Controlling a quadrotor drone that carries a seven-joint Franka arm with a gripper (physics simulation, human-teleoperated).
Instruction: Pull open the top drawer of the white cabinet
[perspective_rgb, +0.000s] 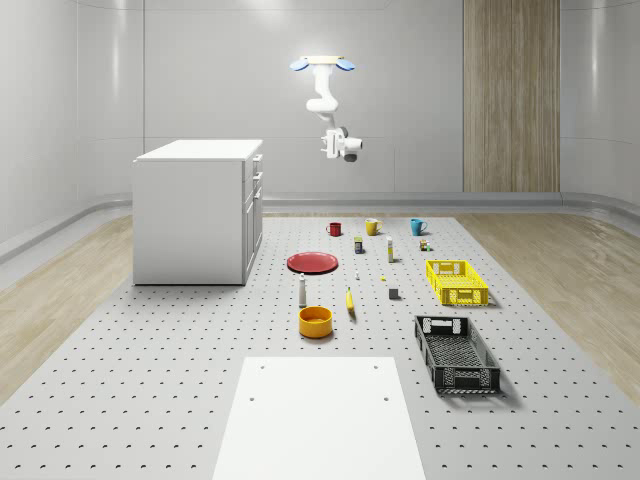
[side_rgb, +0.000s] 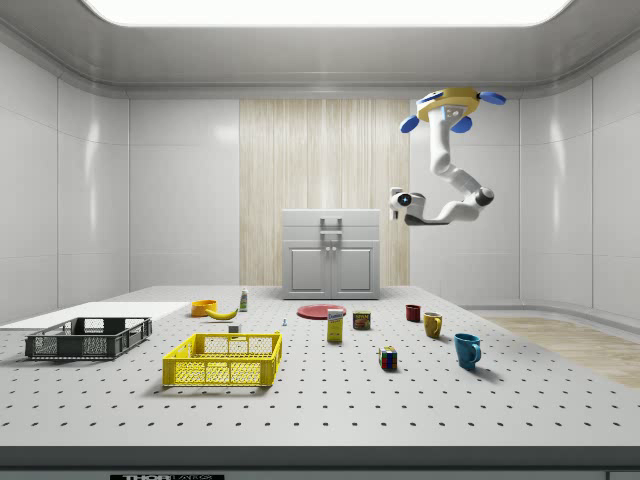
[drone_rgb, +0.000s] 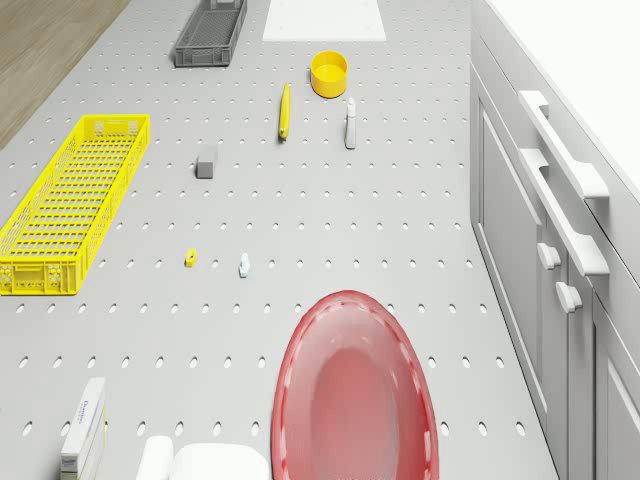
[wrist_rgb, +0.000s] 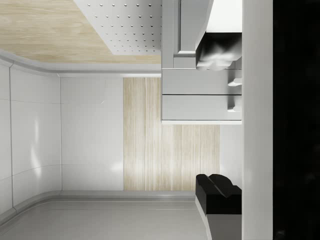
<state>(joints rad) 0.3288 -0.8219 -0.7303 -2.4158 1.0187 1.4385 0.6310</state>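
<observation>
The white cabinet (perspective_rgb: 195, 215) stands on the perforated table at the whole-scene view's left, its drawer front facing right. The top drawer handle (perspective_rgb: 258, 160) (side_rgb: 331, 222) (drone_rgb: 562, 145) is a white bar just under the cabinet top, and the drawer is closed. The drone (perspective_rgb: 322, 63) (side_rgb: 455, 103) hovers high in front of that face, roughly above the mugs. Its arm hangs down with my gripper (perspective_rgb: 327, 149) (side_rgb: 397, 198) (wrist_rgb: 200, 120) turned toward the cabinet. It sits slightly above the cabinet top and well apart from the handle. The black fingers (wrist_rgb: 217, 52) stand wide apart with nothing between them.
A red plate (perspective_rgb: 312, 262) (drone_rgb: 355, 390) lies on the table before the cabinet. Three mugs (perspective_rgb: 372, 227) stand behind it. A yellow crate (perspective_rgb: 457, 281), black crate (perspective_rgb: 456, 353), orange bowl (perspective_rgb: 315, 321), banana (perspective_rgb: 350, 301) and white mat (perspective_rgb: 320, 415) lie nearer the front.
</observation>
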